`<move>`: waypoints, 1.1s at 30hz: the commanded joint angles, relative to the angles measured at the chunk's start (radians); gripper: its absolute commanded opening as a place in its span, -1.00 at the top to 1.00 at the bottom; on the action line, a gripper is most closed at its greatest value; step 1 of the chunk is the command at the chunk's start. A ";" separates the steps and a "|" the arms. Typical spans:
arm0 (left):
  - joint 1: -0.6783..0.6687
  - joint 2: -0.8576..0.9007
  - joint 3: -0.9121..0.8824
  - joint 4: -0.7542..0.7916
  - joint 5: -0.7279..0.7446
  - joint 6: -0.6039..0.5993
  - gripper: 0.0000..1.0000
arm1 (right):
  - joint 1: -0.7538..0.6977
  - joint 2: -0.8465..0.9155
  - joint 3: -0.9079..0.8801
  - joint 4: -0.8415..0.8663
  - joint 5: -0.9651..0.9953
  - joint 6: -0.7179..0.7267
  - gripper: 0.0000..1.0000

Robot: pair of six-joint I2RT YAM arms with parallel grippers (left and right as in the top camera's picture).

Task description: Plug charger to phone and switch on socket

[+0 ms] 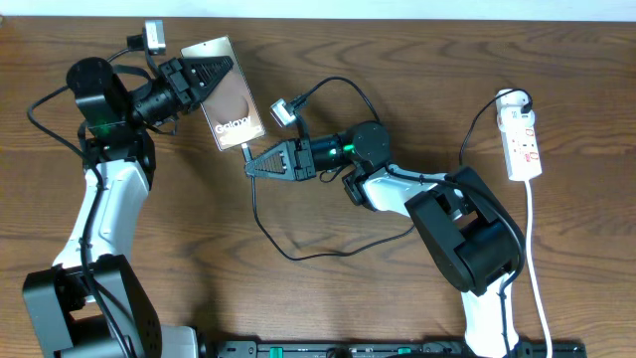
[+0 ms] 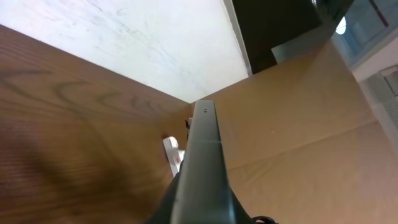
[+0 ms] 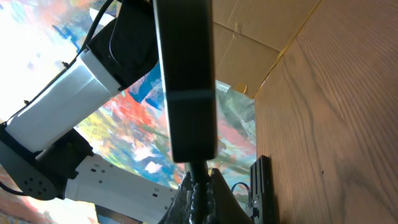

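phone (image 1: 238, 117) at the table's (image 1: 397, 40) left, socket (image 1: 524, 144) far right, charger (image 1: 263, 225) between them.

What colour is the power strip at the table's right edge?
White, with small red switch marks; the power strip shows best in the overhead view.

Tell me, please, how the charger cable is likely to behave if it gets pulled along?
Probably floppy: the cable lies in loose curves on the table, so it should trail and bend rather than push. Likely light, being thin. Only the plug end, pinched in the right hand, seems stiff.
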 commanded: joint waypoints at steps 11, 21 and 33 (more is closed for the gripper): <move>-0.007 -0.006 0.007 0.005 0.126 0.057 0.85 | -0.021 -0.003 0.014 0.006 0.101 0.044 0.98; -0.007 -0.006 0.007 0.005 0.132 0.056 0.85 | -0.021 -0.003 0.014 0.006 0.108 0.043 0.98; -0.007 -0.006 0.007 0.005 0.128 0.056 0.86 | -0.032 -0.003 0.014 0.006 0.108 0.043 0.15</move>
